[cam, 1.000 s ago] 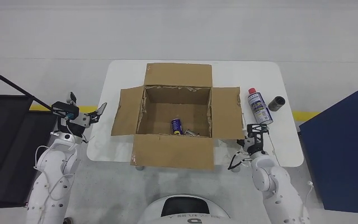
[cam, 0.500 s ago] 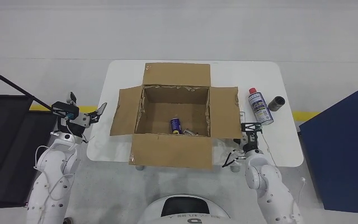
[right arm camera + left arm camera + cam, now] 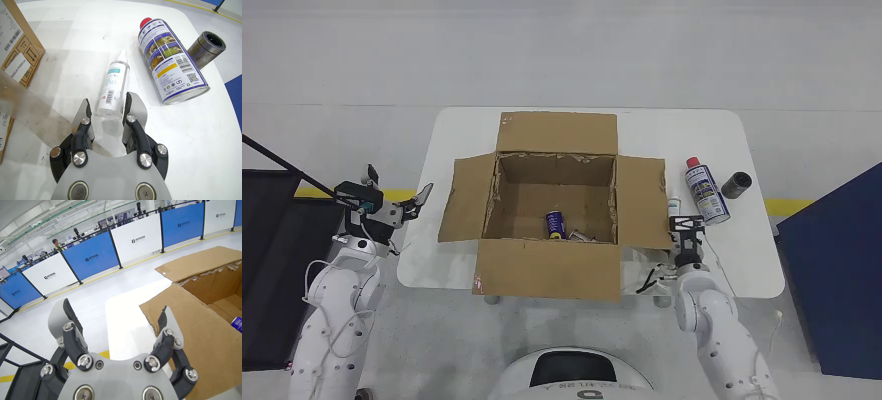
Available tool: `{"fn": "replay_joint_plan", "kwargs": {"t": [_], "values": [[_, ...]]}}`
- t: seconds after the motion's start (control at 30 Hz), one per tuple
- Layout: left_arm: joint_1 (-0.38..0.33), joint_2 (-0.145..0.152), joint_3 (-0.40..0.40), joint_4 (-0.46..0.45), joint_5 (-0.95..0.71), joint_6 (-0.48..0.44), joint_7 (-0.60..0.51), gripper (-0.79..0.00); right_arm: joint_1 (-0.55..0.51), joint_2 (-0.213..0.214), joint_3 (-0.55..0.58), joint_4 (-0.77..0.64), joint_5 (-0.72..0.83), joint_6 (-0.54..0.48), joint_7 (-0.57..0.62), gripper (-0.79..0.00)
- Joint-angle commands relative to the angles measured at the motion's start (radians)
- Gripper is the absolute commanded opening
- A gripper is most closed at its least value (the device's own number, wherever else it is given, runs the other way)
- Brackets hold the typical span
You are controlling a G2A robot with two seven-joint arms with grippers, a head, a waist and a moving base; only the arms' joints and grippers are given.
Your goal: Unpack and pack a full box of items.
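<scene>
Since a second ago the right tool [image 3: 682, 228] has slid across the table [image 3: 722, 135] toward the box [image 3: 560, 133]; the left tool [image 3: 417, 197] has kept still.

From above, the box stands open mid-table with a blue can [image 3: 556, 223] on its floor. A spray can [image 3: 707, 190] and a metal cylinder [image 3: 736, 184] lie out on the right.

Left wrist: the left tool hangs released beside the box's left flap.

Right wrist: the right tool is spread and grips nothing, its pads flanking the base of a clear bottle [image 3: 113, 85] that lies beside the spray can.

The risk, as I judge it, is that the round bottle rolls or squirts free if the pads close so near its end.
</scene>
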Motion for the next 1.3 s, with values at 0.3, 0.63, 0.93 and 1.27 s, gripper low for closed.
{"fn": "replay_joint_plan", "kwargs": {"t": [0.3,0.63,0.93,1.27], "values": [[0.000,0.000,0.000,0.000,0.000,0.000,0.000,0.000,-0.069,0.001,0.030,-0.079,0.020,-0.012,-0.050,-0.785],[0.000,0.000,0.000,0.000,0.000,0.000,0.000,0.000,-0.100,0.002,0.066,-0.119,0.077,-0.054,-0.048,-0.785],[0.000,0.000,0.000,0.000,0.000,0.000,0.000,0.000,-0.074,-0.006,0.060,-0.117,0.114,-0.010,-0.054,-0.179],[0.000,0.000,0.000,0.000,0.000,0.000,0.000,0.000,-0.033,-0.011,0.028,-0.084,0.041,0.038,0.006,-0.151]]}}
